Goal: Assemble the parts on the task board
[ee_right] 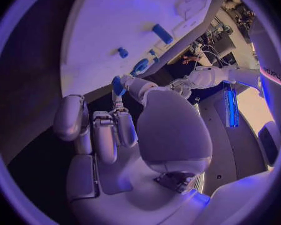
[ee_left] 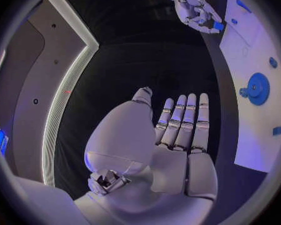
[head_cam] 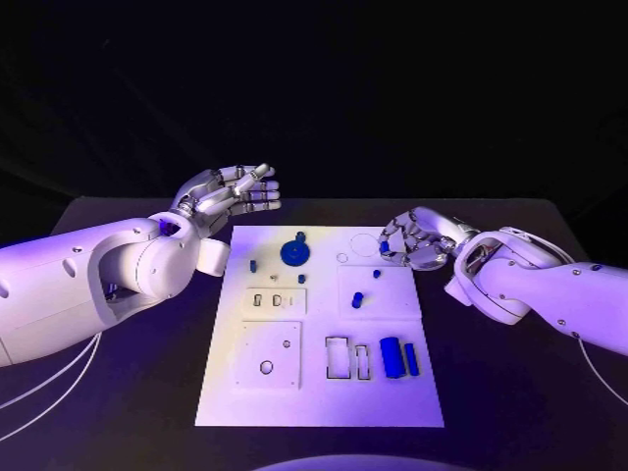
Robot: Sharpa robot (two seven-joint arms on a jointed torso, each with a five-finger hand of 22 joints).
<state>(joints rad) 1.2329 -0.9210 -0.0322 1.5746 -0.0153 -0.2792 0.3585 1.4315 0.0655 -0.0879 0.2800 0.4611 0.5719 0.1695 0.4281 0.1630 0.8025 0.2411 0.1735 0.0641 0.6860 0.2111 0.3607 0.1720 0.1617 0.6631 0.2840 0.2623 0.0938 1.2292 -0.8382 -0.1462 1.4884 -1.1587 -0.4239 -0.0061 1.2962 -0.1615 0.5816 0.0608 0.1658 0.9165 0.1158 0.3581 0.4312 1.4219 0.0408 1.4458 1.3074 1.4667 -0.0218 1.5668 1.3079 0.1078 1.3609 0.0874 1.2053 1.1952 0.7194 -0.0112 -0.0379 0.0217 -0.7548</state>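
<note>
Parts are what the right hand (head_cam: pixel 419 241) deals with: it pinches one small blue part (ee_right: pixel 118 85) between its thumb and a fingertip, with the other fingers curled beside it. That hand hovers at the far right edge of the task board (head_cam: pixel 321 392), over the board's upper right corner. In the left wrist view the same blue piece shows at the tips of the right hand's fingers.

Across the board, the left hand (head_cam: pixel 233 196) is held off the far left corner, above the black table (head_cam: pixel 130 392). Its fingers are straight and lie side by side with the thumb apart, and it holds nothing.

On the white board, a round blue gear (head_cam: pixel 297 252) sits near the far edge, with a small blue peg (head_cam: pixel 252 264) just to its left and another short piece (head_cam: pixel 301 279) below it. A blue pin (head_cam: pixel 358 295) lies nearer the middle right. Toward the near right corner a long blue block (head_cam: pixel 392 357) stands beside a thinner blue bar (head_cam: pixel 412 359), next to two narrow slots (head_cam: pixel 348 358).
</note>
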